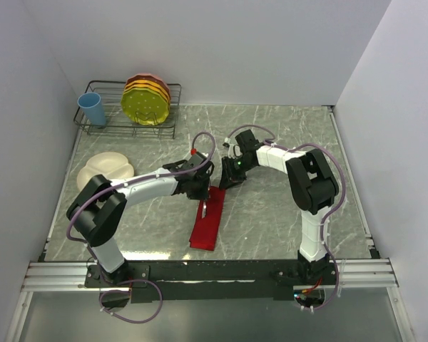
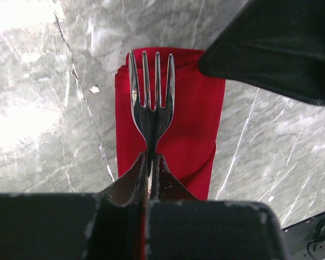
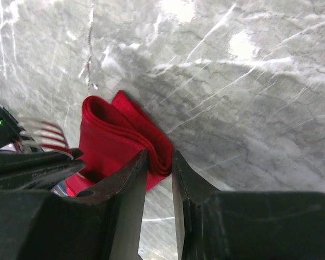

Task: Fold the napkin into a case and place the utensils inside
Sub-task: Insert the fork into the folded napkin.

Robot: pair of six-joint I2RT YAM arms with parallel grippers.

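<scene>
Napkin (image 1: 207, 226) lies folded under both bent, inward-reaching arms. The left pincer (image 2: 150, 162) clamps the fork (image 2: 150, 92), tines ahead. The right pincer (image 3: 160, 160) is narrow at the fold, grip unclear.

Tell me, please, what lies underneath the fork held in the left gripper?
The folded red napkin lies beneath the fork, on the marble table. The fork's handle is hidden inside the left gripper, and the napkin covers anything within its folds.

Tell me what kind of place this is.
Probably a robot test cell staged as a kitchen: white walls enclose a marble-look tabletop, with a dish rack holding plates and a blue cup.
</scene>
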